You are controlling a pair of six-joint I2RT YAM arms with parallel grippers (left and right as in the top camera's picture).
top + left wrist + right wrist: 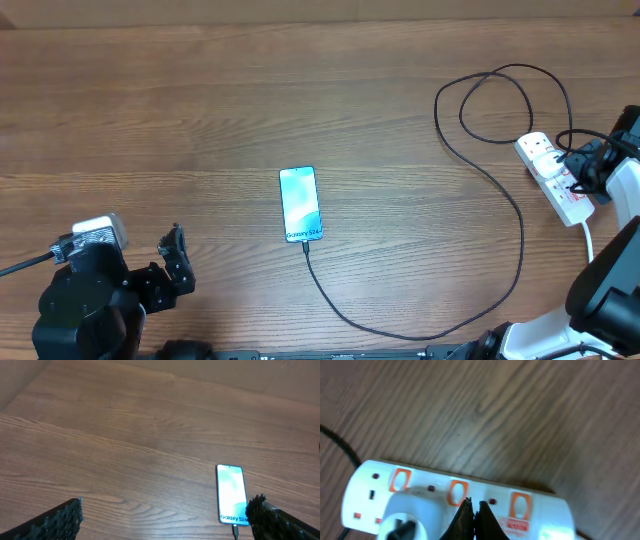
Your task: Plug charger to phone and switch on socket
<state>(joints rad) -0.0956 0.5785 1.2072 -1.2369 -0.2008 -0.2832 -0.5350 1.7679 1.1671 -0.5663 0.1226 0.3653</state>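
Brown wood-grain table [200, 110] fills all three views. From overhead, the phone [300, 204] lies face up near the middle, its lit screen showing "Galaxy S24" at the near end. The charger [521, 240] cable enters that end, sweeps out to the phone's right, and loops back to the socket [555, 175], which lies well to the phone's right near the table edge. The left gripper [178, 262] hangs to the phone's near left, well apart from it, with its fingers spread wide. Its own wrist view shows both dark fingers [60, 522] at the bottom corners and the phone between them, farther off; the socket does not appear there. Only the right wrist view gives the socket close up, with three red-rimmed switches [457, 492] in a row and a pale rounded plug body [415, 512] seated at one end. The right gripper [472, 507] is pinched fully together and holds nothing, its tips right at the middle switch; whether they press it cannot be told.
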